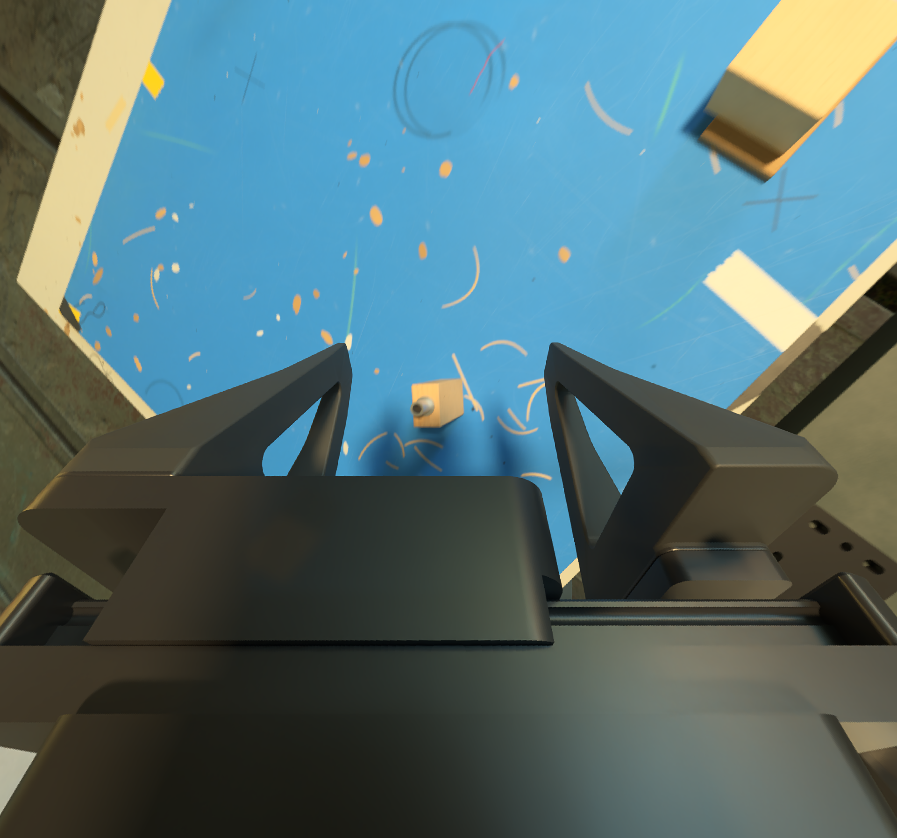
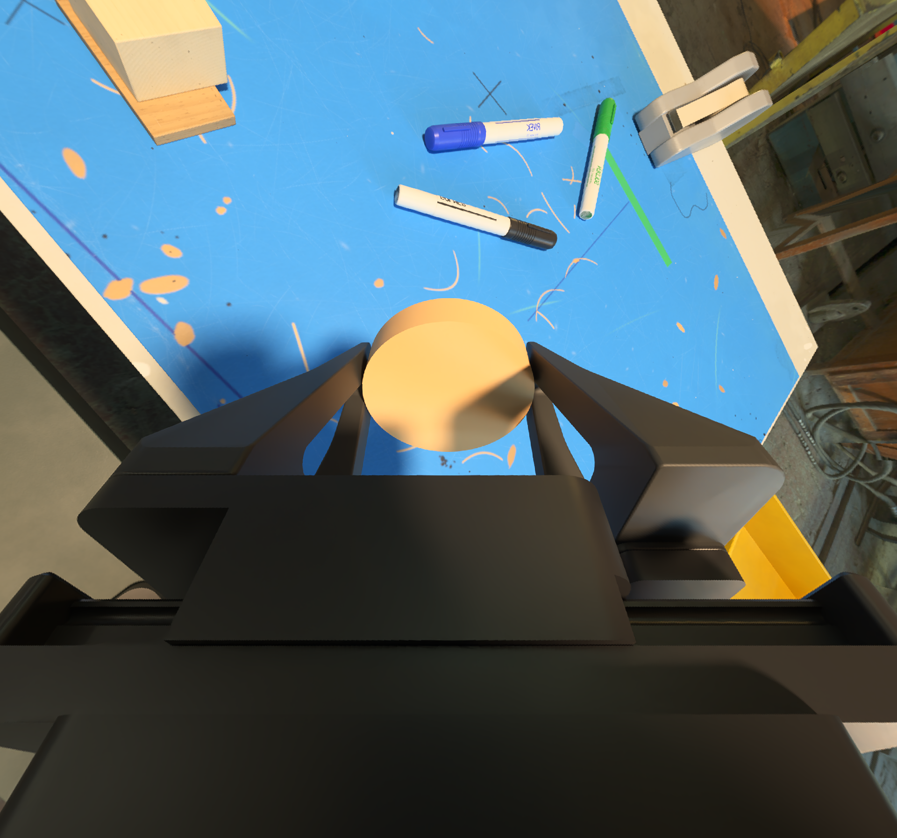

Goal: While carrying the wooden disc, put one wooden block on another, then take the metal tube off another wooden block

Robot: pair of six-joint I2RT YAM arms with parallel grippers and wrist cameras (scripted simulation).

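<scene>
My right claw (image 2: 447, 368) was closed on the wooden disc (image 2: 444, 377), one finger pressed to each side of its rim, holding it in the air above the blue bench (image 2: 315, 86). Up and to the left in the right wrist view, a pale wooden block (image 2: 141, 13) lay on top of a flatter, darker wooden block (image 2: 179, 118), so I judged the stacking step already done. Three markers lay loose on the bench to the right of the stack: one with a blue cap (image 2: 492, 134), one with a black cap (image 2: 475, 217) and one with a green cap (image 2: 596, 159). A grey clamp (image 2: 699, 108) gripped the far right edge of the bench. My left claw (image 1: 447, 363) was spread wide and held nothing. Far below it, framed between its fingers, stood a small wooden block (image 1: 439, 402) with the metal tube (image 1: 421, 407) on it — I looked almost straight down the tube's open end. The step in hand seemed to be fetching that tube. The next move called for lowering the left claw squarely over the tube, closing on it alone and lifting it clear without dragging the block — all while the right claw kept its hold on the disc.
</scene>
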